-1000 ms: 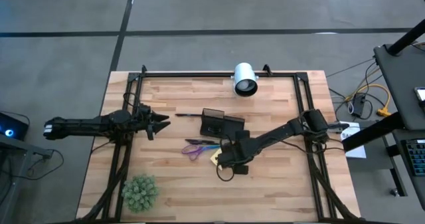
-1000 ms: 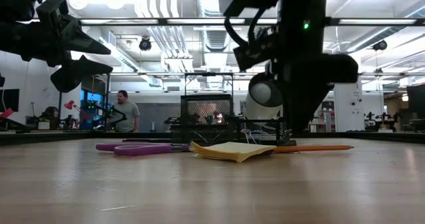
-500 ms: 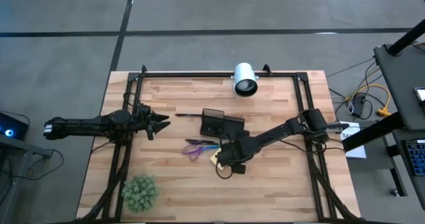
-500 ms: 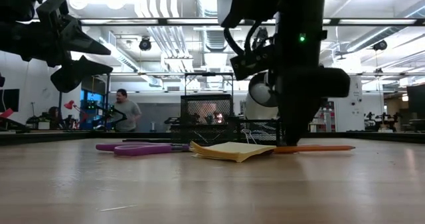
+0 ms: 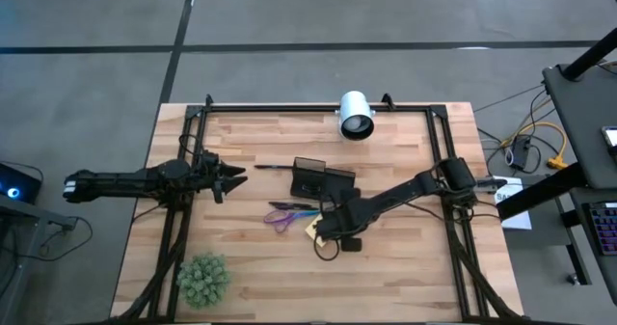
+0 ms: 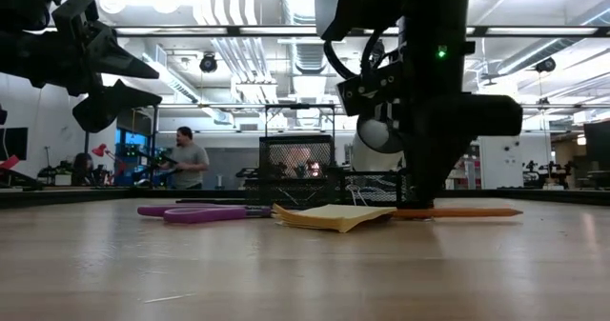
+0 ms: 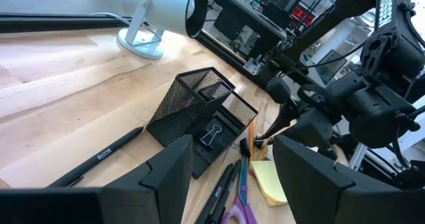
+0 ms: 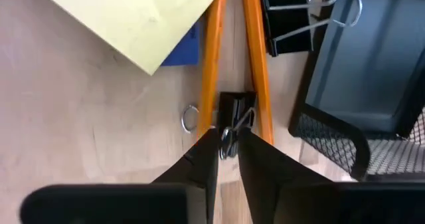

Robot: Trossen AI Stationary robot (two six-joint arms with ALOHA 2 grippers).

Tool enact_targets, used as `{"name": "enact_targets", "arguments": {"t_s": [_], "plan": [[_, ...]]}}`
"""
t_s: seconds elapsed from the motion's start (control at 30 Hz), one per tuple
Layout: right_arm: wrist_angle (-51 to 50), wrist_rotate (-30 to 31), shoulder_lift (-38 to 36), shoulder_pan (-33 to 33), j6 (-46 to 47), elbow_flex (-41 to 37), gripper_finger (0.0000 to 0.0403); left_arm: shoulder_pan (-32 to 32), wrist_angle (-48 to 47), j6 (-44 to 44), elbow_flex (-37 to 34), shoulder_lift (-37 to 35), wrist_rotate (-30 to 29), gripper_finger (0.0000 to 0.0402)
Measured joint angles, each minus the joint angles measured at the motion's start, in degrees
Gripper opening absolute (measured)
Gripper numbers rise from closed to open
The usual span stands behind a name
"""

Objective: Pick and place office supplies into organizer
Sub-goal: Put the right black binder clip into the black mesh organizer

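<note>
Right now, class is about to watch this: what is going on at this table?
The right gripper is down at the tabletop beside the black mesh organizer, its fingers nearly closed around a small binder clip lying between two orange pencils. A yellow sticky-note pad and purple scissors lie nearby, still outside the organizer. The left gripper waits open above the table's left side.

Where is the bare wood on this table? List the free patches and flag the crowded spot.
Free: the strip between the fuzzy green plant ball and the right arm's frame, and the patch right of the white cylindrical lamp. Crowded: the middle, where the black mesh organizer, purple-handled scissors, yellow sticky pad and right gripper cluster.
</note>
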Motion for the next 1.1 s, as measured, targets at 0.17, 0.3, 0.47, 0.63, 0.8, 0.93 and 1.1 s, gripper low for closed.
{"name": "enact_targets", "arguments": {"t_s": [0.17,0.3,0.47,0.63,0.8,0.93,1.1], "plan": [[-2.7,-0.4,-0.5,0.0,0.8,0.7,0.0019,0.0,0.0,0.0,0.0,0.0,0.0,0.0195],[-3.6,-1.4,-0.6,0.0,2.9,1.9,0.0009,0.0,0.0,0.0,0.0,0.0,0.0,0.0195],[-5.2,-3.5,-0.8,0.4,4.3,6.8,0.0008,0.0,0.0,0.0,0.0,0.0,0.0,0.0195],[-8.1,-0.6,-2.1,0.9,5.4,17.5,0.0008,0.0,0.0,0.0,0.0,-0.1,0.0,0.0195],[-4.7,4.9,-2.0,-2.6,10.9,24.0,0.0008,0.0,0.0,0.0,0.1,-0.2,0.0,0.0195],[1.6,4.7,0.7,-7.7,15.5,22.5,0.0008,0.0,0.0,0.0,0.1,-0.3,0.0,0.0195],[0.8,4.8,3.8,-12.3,21.0,21.6,0.0008,0.0,0.1,0.0,0.1,-0.4,0.0,0.0195]]}}
